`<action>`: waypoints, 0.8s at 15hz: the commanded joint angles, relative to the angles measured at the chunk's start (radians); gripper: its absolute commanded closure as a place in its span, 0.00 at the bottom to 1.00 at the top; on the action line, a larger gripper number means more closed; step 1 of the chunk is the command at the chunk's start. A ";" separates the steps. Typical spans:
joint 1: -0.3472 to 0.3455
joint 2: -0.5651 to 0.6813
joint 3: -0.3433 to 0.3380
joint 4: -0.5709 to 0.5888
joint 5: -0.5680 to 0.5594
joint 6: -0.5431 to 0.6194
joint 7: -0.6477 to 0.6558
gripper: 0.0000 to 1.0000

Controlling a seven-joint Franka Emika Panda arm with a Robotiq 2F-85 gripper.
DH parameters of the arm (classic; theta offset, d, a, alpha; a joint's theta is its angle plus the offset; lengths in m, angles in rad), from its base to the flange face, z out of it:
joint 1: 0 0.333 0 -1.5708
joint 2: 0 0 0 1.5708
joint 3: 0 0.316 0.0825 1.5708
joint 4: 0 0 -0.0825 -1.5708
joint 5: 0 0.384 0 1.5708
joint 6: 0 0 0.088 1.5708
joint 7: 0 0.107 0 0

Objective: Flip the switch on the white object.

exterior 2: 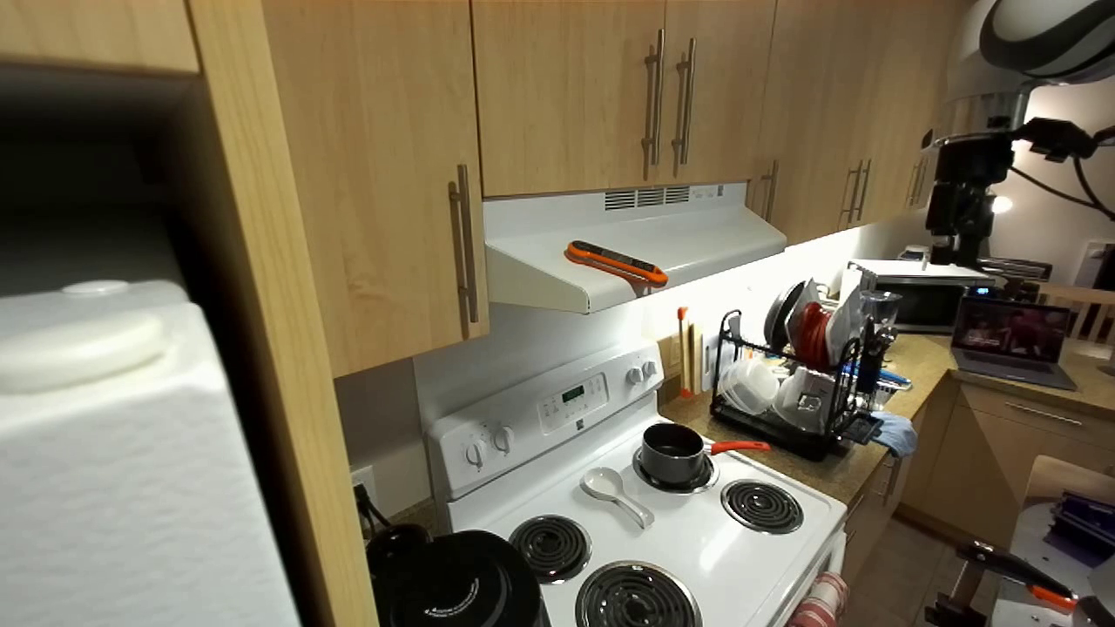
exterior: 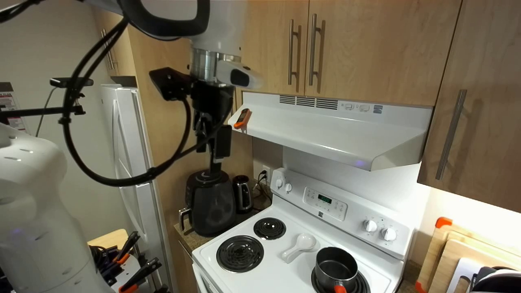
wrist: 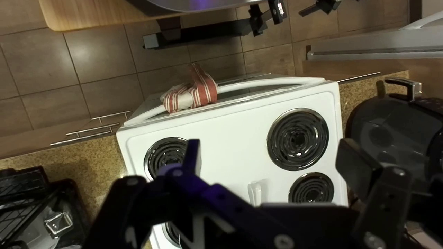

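Observation:
The white object is a wide white range hood with a sloping front, mounted under wooden cabinets; it also shows in an exterior view. Two small white switches sit on its upper front strip, right of the vents, and show small in an exterior view. Their positions are too small to tell. My gripper points down, apart from the hood, and shows in an exterior view. In the wrist view its fingers are wide apart with nothing between them. The hood is out of the wrist view.
An orange device is on the hood's edge. Below are a white stove, a pot and a spoon rest. A black air fryer stands beside the stove. Long cabinet handles stick out above the hood.

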 commanded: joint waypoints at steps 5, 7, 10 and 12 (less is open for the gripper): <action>0.021 0.039 0.036 0.002 0.032 0.159 -0.002 0.00; 0.024 0.074 0.037 0.016 0.029 0.228 -0.006 0.00; 0.021 0.124 0.033 0.033 0.024 0.343 -0.006 0.00; 0.017 0.154 0.032 0.040 0.023 0.414 -0.005 0.00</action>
